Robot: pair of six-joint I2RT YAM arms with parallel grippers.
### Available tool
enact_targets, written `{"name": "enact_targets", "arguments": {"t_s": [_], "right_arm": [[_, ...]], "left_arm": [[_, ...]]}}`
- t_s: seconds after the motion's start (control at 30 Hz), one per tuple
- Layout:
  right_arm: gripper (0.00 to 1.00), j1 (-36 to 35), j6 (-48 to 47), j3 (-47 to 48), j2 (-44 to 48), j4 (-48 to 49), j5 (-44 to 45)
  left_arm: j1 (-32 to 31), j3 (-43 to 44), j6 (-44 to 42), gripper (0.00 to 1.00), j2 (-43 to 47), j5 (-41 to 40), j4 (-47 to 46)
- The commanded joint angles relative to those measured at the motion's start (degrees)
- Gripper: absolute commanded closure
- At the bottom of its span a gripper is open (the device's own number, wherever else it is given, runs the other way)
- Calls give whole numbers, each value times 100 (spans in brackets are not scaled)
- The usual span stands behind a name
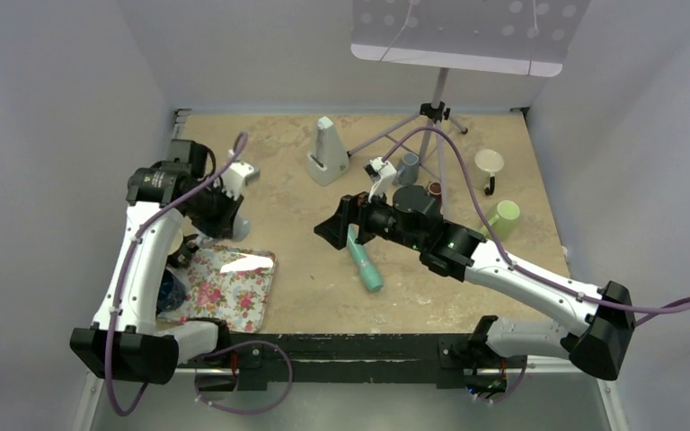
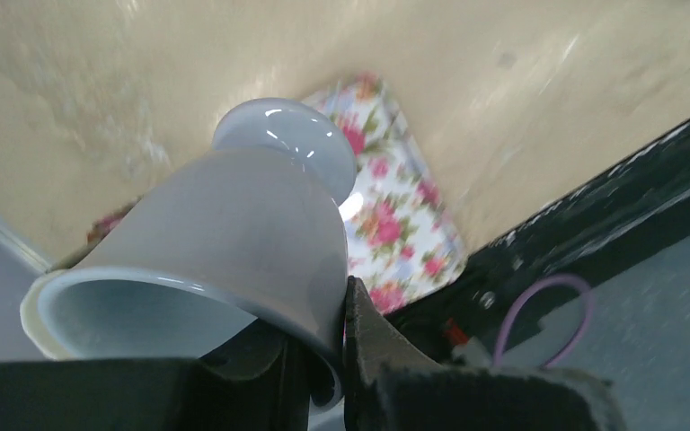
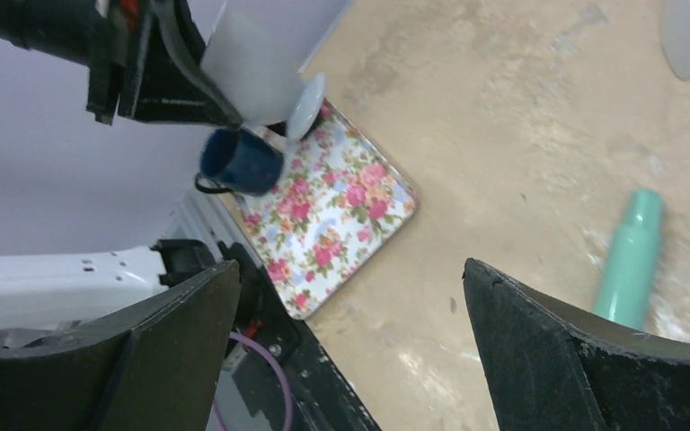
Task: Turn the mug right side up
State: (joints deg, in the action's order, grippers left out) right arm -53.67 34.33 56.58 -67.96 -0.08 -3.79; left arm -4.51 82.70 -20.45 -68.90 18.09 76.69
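A pale grey mug (image 2: 234,224) is held off the table, tilted, with its base pointing away from the left wrist camera and its opening toward it. My left gripper (image 2: 323,323) is shut on the mug's rim, one finger inside and one (image 2: 368,332) outside. In the top view the left gripper (image 1: 220,214) holds the mug (image 1: 239,224) over the far edge of the floral tray (image 1: 252,301). The mug also shows in the right wrist view (image 3: 256,67). My right gripper (image 3: 350,265) is open and empty, over the table's middle (image 1: 334,229).
A dark blue mug (image 3: 238,162) lies on the floral tray (image 3: 341,206). A teal bottle (image 1: 364,262) lies beside the right gripper. A grey wedge (image 1: 326,153), a grey cup (image 1: 409,166), a cream mug (image 1: 489,163), a green mug (image 1: 503,215) and a tripod (image 1: 433,108) stand farther back.
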Motion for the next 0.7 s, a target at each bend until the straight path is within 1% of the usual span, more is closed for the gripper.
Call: {"name": "enact_targets", "arguments": {"t_s": [0.0,0.1,0.2,0.33,0.53,0.6,0.67], "right_arm": [[1,-5,-294,-150,331,-352,361],[1,-3,-289,-119,334,-380,362],[1,-11,-235,-40,305,-418,366],[1,-12,-216,35,342,-478,363],[1,-12,-226,160,404,-625,552],[1,-8,-189,168,414,-641,570],[1,-12,-158,169,422,-630,556]], "left_arm": [[-13,-1145,-1814,100,243,-1658,450],[-16,-1984,-2268,100,387,-2200,-50],[-6,-2506,-2314,100,331,-2493,-355],[82,-3134,-2496,100,466,-2776,-1122],[377,-3749,-2752,100,515,-2594,-1886],[377,-3836,-2778,100,533,-2576,-2176],[375,-3836,-2896,100,531,-2468,-2235]]}}
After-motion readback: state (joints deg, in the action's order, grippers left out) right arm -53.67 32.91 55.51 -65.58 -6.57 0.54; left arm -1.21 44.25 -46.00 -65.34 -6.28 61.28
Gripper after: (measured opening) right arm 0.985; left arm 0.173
